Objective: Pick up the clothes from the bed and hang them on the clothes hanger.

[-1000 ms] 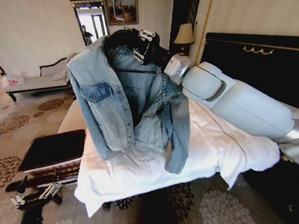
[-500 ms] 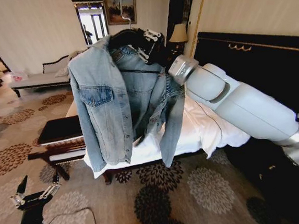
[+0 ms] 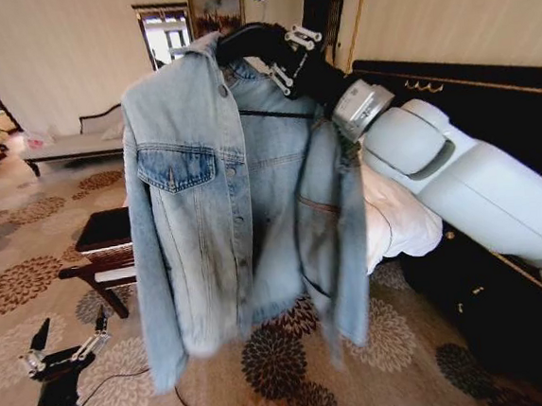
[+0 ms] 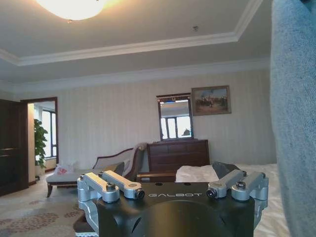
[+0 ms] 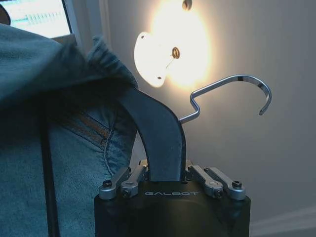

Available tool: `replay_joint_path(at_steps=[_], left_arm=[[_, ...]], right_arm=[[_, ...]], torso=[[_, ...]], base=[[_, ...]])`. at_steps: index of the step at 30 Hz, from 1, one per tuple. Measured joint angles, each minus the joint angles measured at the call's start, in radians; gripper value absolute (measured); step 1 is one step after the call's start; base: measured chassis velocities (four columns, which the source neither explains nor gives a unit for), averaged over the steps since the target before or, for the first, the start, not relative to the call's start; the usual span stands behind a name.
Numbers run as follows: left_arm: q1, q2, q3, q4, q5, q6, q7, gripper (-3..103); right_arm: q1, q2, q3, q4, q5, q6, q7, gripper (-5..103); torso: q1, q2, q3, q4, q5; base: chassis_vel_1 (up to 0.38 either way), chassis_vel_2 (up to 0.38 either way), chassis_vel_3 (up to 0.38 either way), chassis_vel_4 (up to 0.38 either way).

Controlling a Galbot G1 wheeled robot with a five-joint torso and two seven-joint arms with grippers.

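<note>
Jacket (image 3: 223, 198) hanging mid-frame on hanger (image 5: 158, 138) — held up off bed (image 3: 401, 225) at right. Right gripper (image 5: 168, 177) upper centre, jaws clamped on hanger arm. Left gripper (image 3: 66, 352) lower left over carpet (image 3: 408, 362) — jaws spread, holding nothing.

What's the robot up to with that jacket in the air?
The right end effector is shut on the black clothes hanger, holding it up high with the denim jacket draped on it, clear of the bed behind. The hanger's silver hook is free, not on any rail. The left end effector hangs low over the carpet, open and holding nothing.
</note>
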Motion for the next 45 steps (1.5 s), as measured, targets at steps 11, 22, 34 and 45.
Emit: replay_joint_path(at_steps=[11,22,34,45], left_arm=[[0.000,0.000,0.000,0.000,0.000,0.000,0.000,100],[0.000,0.000,0.000,0.000,0.000,0.000,0.000,100],[0.000,0.000,0.000,0.000,0.000,0.000,0.000,100],[0.000,0.000,0.000,0.000,0.000,0.000,0.000,100]], right_arm=[[-0.136,-0.100,0.127,0.071,-0.001,0.001,-0.016,22],[-0.249,-0.233,0.253,0.149,0.019,0.003,-0.039,20],[-0.287,-0.354,0.345,0.210,0.067,0.004,-0.066,20],[-0.465,-0.449,0.514,0.267,0.085,-0.013,-0.071,20]], torso=[[-0.003,0.001,-0.001,-0.0003,0.0001],[-0.002,0.001,-0.001,-0.0004,0.0000],[-0.002,0.001,-0.001,-0.0003,-0.0001],[-0.002,0.001,-0.001,-0.0002,-0.0001]], base=[[-0.036,-0.045,-0.044,-0.030],[-0.099,-0.102,-0.097,-0.115],[-0.120,-0.139,-0.136,-0.125],[-0.127,-0.125,-0.125,-0.121]])
